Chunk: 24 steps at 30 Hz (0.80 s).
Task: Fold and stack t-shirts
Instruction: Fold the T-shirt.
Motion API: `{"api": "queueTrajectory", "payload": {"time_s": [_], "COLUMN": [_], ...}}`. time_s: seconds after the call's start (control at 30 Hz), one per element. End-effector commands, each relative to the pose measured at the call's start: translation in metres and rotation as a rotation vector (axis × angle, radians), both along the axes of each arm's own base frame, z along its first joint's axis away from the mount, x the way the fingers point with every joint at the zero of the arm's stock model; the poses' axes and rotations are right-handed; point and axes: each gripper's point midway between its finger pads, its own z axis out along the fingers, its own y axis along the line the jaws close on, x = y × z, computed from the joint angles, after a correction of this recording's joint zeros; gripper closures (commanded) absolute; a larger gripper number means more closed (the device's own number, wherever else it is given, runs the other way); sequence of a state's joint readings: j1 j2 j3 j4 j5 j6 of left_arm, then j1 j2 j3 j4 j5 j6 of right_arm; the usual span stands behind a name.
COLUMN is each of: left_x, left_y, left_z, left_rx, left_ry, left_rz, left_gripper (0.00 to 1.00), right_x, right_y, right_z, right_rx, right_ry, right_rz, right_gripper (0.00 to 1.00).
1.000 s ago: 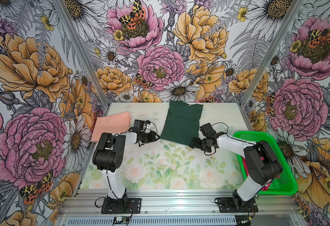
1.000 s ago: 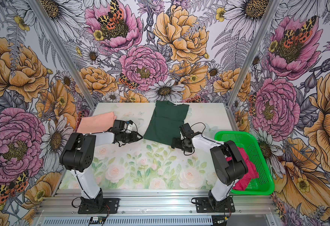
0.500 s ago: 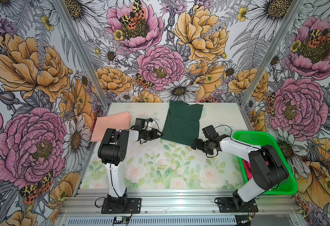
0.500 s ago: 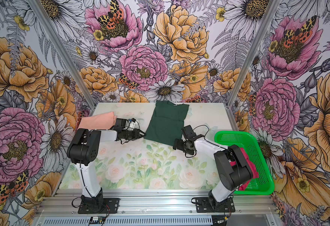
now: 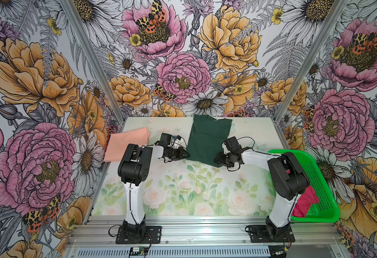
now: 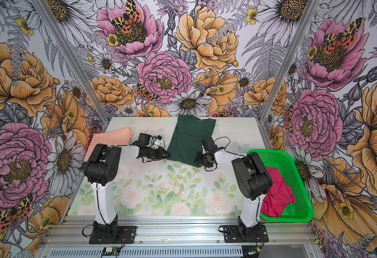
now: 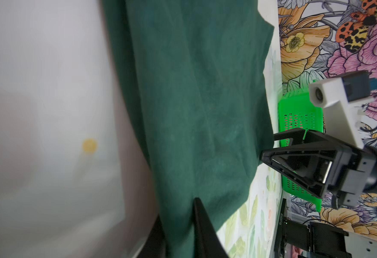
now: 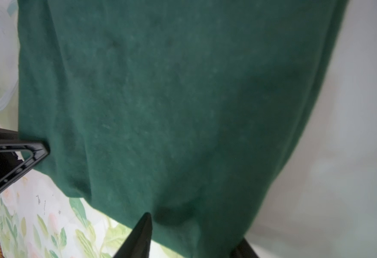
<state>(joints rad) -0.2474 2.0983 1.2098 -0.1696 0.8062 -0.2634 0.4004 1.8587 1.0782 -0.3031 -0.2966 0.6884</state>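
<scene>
Shirts number three, grippers two, basket one. At your far left, the peach shirt lies folded near the left edge of the table. Next, your left gripper is clamped tight on the near left corner of the dark green shirt, with cloth pinched between its fingers. That shirt lies flat mid-table, reaching toward the back wall. Your right gripper straddles the shirt's near right corner, jaws partly apart with cloth bunched between them. It does not yet have a firm hold. Farthest right, the crimson-pink shirt sits crumpled in the green basket, beside the table's right edge.
</scene>
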Motion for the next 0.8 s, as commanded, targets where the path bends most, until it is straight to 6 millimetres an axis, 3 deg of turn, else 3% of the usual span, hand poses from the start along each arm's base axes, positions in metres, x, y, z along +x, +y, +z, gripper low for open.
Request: {"api": "queueTrajectory", "payload": {"time_s": [0.0, 0.1, 0.27, 0.4, 0.57, 0.77], "left_x": [-0.015, -0.019, -0.02, -0.032, -0.065, -0.115], "left_y": [-0.006, -0.005, 0.003, 0.003, -0.009, -0.022], "left_z": [0.0, 0.002, 0.009, 0.023, 0.046, 0.06], "left_rx": [-0.022, -0.011, 0.045, 0.093, 0.166, 0.199], "left_ry": [0.04, 0.046, 0.04, 0.022, -0.032, -0.049], "left_rz": [-0.053, -0.044, 0.014, 0.046, 0.074, 0.083], "left_gripper": [1.0, 1.0, 1.0, 1.0, 1.0, 1.0], "right_x": [-0.024, -0.031, -0.043, -0.059, -0.079, -0.105], "right_y": [0.005, 0.002, -0.001, -0.005, -0.007, -0.008], "right_z": [-0.018, -0.016, -0.004, 0.014, 0.036, 0.045], "right_rx": [0.007, 0.005, 0.013, -0.001, -0.018, -0.038], "right_ry": [0.088, 0.09, 0.081, 0.062, 0.031, 0.02], "right_rz": [0.039, 0.039, 0.047, 0.059, 0.083, 0.102], "right_gripper": [0.74, 0.85, 0.87, 0.87, 0.87, 0.86]}}
